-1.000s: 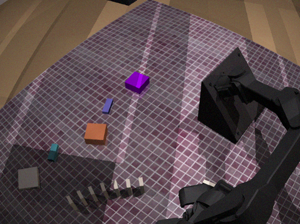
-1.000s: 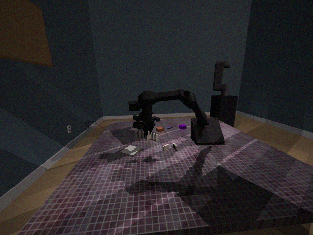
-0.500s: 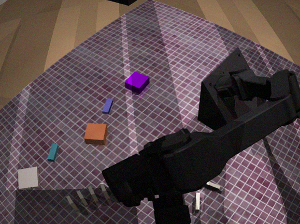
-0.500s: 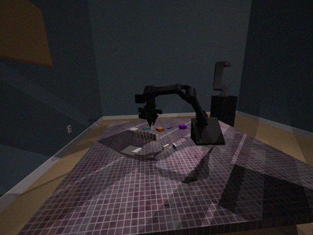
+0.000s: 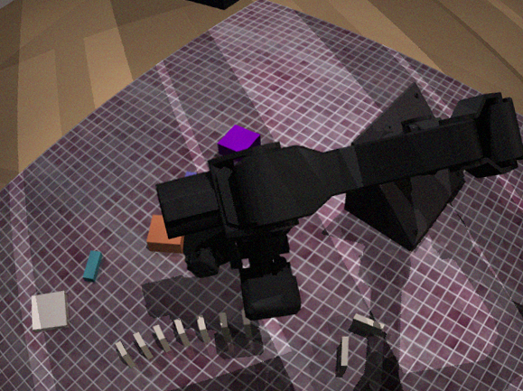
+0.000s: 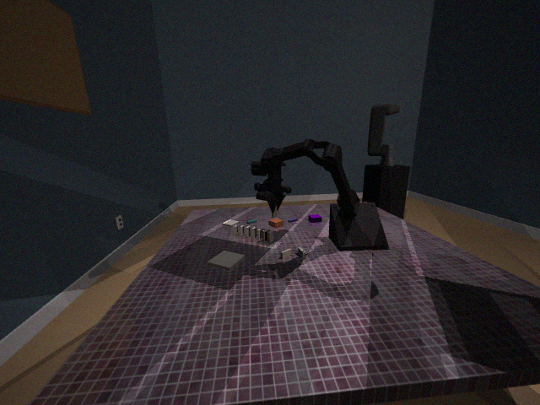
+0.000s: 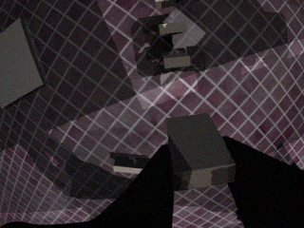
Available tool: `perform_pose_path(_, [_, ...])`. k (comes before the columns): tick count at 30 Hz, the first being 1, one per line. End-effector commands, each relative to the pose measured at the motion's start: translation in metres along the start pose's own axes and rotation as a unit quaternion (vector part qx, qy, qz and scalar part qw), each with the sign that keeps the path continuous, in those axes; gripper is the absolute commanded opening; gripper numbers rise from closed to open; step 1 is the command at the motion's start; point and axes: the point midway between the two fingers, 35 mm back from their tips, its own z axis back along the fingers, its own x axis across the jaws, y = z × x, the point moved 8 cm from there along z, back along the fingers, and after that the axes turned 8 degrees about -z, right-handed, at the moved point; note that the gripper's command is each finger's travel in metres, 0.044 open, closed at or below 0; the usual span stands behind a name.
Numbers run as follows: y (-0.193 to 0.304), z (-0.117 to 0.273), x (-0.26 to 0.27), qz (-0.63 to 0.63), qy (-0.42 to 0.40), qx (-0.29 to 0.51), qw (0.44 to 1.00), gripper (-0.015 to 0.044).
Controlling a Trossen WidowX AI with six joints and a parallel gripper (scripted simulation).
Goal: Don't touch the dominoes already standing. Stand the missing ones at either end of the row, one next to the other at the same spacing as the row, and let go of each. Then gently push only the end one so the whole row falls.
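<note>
My gripper (image 6: pixel 274 211) (image 7: pixel 194 148) is shut on a pale domino (image 6: pixel 274 214) (image 7: pixel 197 138) and holds it above the table, higher than the row; the top view hides the fingertips behind the arm. A slightly curved row of several standing dominoes runs from its left end domino (image 5: pixel 124 354) (image 6: pixel 235 229) to its right end domino (image 5: pixel 247 324) (image 6: pixel 270 237) (image 7: pixel 177 62). The gripper body partly overlaps the right end in the top view. To the right of the row, two loose dominoes lie on their long sides: one domino (image 5: pixel 344 351) (image 6: pixel 286 253) and another domino (image 5: pixel 366 324) (image 6: pixel 301 252).
An orange block (image 5: pixel 158 233) (image 6: pixel 276 223), a teal block (image 5: pixel 92 266) (image 6: pixel 251 221), a white square slab (image 5: pixel 49 310) (image 6: pixel 229 223), a purple block (image 5: pixel 238 139) (image 6: pixel 315 218) and a blue block (image 5: pixel 191 174) (image 6: pixel 292 219) lie behind the row. A grey slab (image 6: pixel 226 259) (image 7: pixel 16 66) lies in front.
</note>
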Motion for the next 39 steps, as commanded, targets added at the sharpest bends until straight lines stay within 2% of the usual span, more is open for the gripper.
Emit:
perform_pose_path(1, [-0.002,-0.023,-0.001,-0.002,0.004,0.002,1.0,0.0107])
perform_pose_path(18, [0.003,-0.122,-0.003,-0.001,0.001,0.006,1.0,0.0107])
perform_pose_path(32, [0.004,-0.125,-0.004,-0.001,0.0,0.006,1.0,0.0107])
perform_pose_path(39, [0.004,-0.125,-0.004,-0.001,0.0,0.006,1.0,0.0291])
